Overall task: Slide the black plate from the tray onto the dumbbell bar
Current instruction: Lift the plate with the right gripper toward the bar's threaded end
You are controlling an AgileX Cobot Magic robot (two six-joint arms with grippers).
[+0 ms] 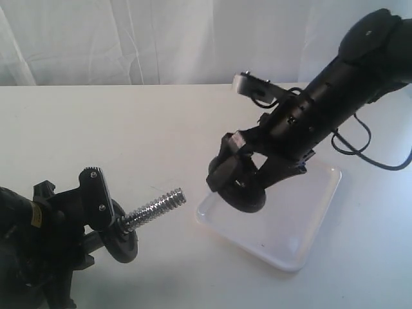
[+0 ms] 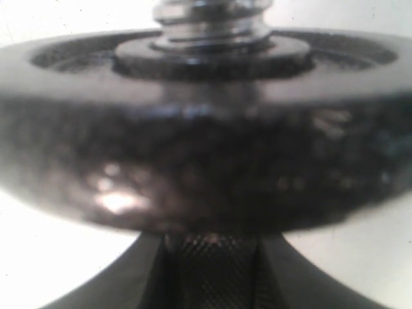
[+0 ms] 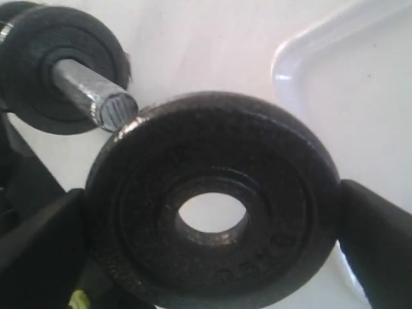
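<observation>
My right gripper (image 1: pixel 241 183) (image 3: pixel 209 233) is shut on the black plate (image 1: pixel 248 201) (image 3: pixel 212 145), one finger (image 3: pixel 38 241) on each side of its rim. It holds the plate tilted over the near-left corner of the white tray (image 1: pixel 302 232) (image 3: pixel 290 58); I cannot tell whether the plate touches the tray. My left gripper (image 1: pixel 106 215) (image 2: pixel 209 277) is shut on the knurled middle of the dumbbell bar (image 1: pixel 154 207) (image 2: pixel 209 267) (image 3: pixel 90 90). The bar's threaded end points up and right toward the plate, a short gap away. A second black plate (image 1: pixel 122 244) (image 2: pixel 206 161) (image 3: pixel 32 84) sits on the bar just ahead of the left fingers.
The white table (image 1: pixel 129 141) carries only the tray. A white curtain (image 1: pixel 129 38) hangs behind it. The right arm's cable (image 1: pixel 360 151) loops above the table at the right.
</observation>
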